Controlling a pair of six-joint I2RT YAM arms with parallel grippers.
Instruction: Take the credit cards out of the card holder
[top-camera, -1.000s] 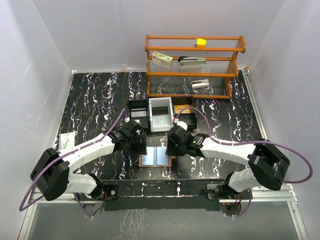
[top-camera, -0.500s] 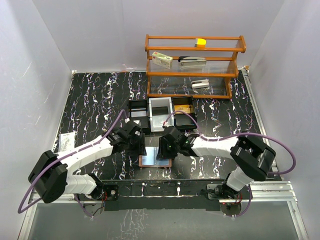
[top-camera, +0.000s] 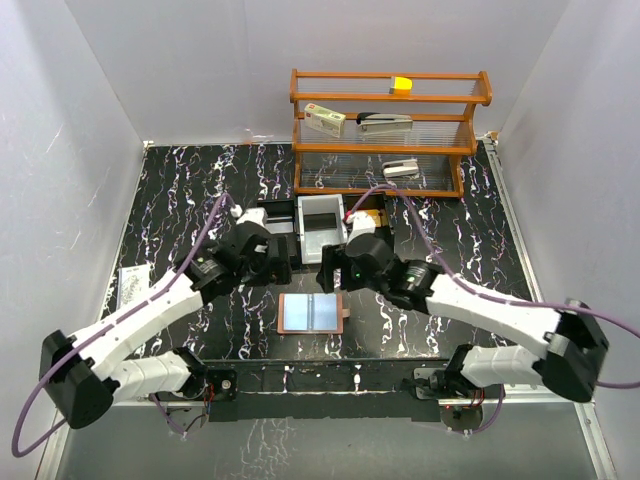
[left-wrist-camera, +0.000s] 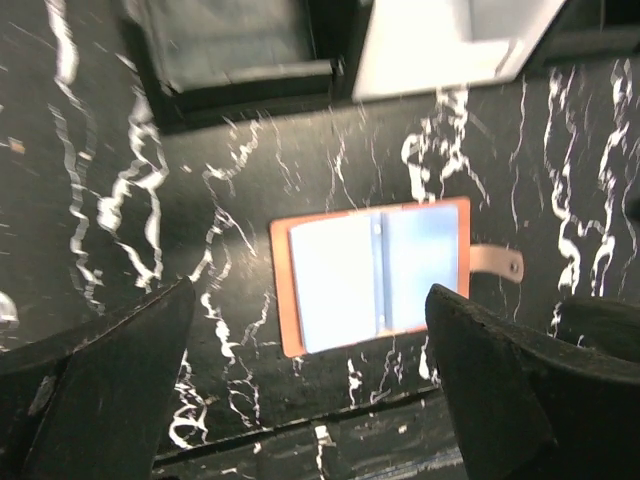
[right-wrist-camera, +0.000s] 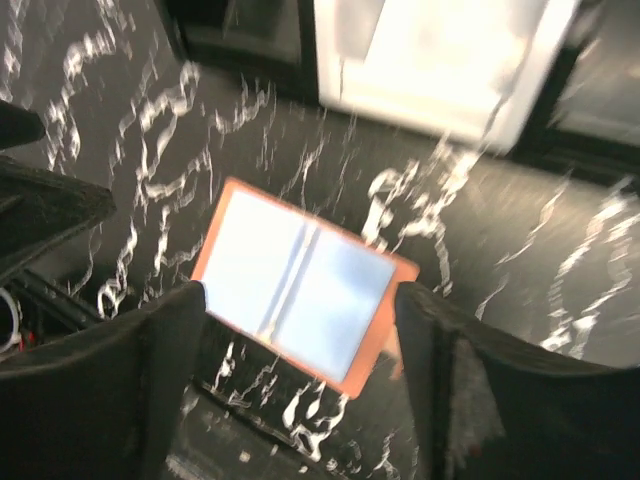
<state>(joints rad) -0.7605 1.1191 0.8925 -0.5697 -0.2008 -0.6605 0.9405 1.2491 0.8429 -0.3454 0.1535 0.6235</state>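
The open card holder (top-camera: 313, 312) lies widthwise, toward the bases from the left gripper (top-camera: 273, 264) and right gripper (top-camera: 334, 272) (both gaping, empty), equally near.

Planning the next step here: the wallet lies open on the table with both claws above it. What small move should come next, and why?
Probably raise the right claw away from the card holder and its pale inner pockets. The holder lies open and flat on the table. The right and left claw both hang open, clear of it, holding nothing. Blur hides any card edges.
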